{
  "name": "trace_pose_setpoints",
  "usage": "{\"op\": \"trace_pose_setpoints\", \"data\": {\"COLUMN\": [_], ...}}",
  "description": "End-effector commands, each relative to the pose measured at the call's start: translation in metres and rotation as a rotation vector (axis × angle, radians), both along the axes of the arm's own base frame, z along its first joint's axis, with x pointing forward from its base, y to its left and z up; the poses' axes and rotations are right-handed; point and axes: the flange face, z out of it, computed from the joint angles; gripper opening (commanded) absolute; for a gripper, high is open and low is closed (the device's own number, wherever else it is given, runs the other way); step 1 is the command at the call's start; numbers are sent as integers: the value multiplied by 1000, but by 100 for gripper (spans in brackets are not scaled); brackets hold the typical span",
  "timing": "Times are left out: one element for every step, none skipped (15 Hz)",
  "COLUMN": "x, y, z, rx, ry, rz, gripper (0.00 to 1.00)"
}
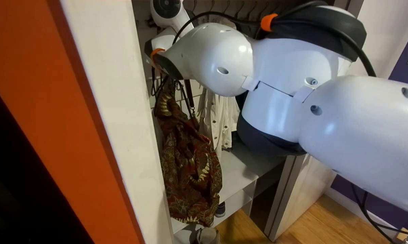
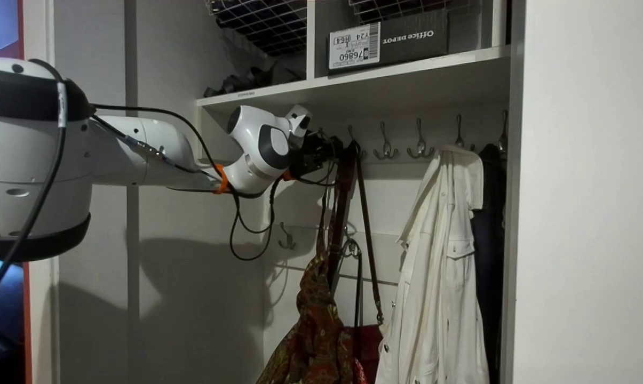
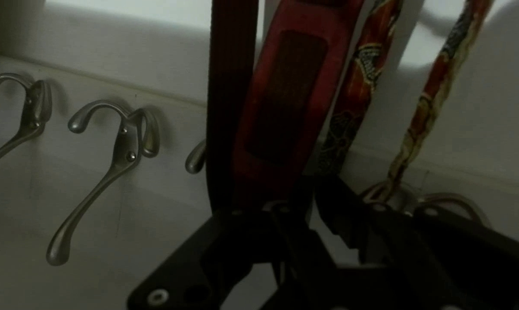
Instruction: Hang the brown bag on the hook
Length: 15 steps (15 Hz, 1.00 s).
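Shelf edge (image 2: 406,68) overhead — open room between brown bag (image 2: 315,330) and side wall (image 2: 193,298).

Brown bag (image 2: 318,330): slouchy, mottled red-tan
Straps (image 3: 356,99): patterned, tops hidden from you
Place: hanging left in the closet (image 2: 284,290)

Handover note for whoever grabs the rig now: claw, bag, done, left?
Claw: up at the hooks, among straps; too dark to tell whether it grips.
Brown bag: hangs below the claw, patterned straps running up toward it.
Done: straps up at hook level; can't see whether one is on a hook.
Left to do, probably: confirm or finish seating, release anything held, back off.
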Motion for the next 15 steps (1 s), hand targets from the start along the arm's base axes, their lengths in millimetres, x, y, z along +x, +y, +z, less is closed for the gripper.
{"op": "trace_pose_setpoints", "data": {"x": [0,0,0,0,-1,-2,-2,-3,-3,-3,-3,-3,-3,-4,-4], "y": [2,1,2,4,6,6,4,5,4,0,-3,-5,-9,-11,-14], "z": [1,1,-1,-2,-2,-2,-2,1,3,3,5,6,6,8,8], "rx": [7,11,52,86,140,171,206,240,279,313,358,392,423,449,469], "ry": [0,0,22,33,37,34,40,45,47,53,61,73,83,95,108], "rz": [9,10,2,2,13,24,29,44,69,74,92,106,113,124,129], "gripper": [19,44,44,44,44,44,44,44,44,44,44,44,44,44,44]}}
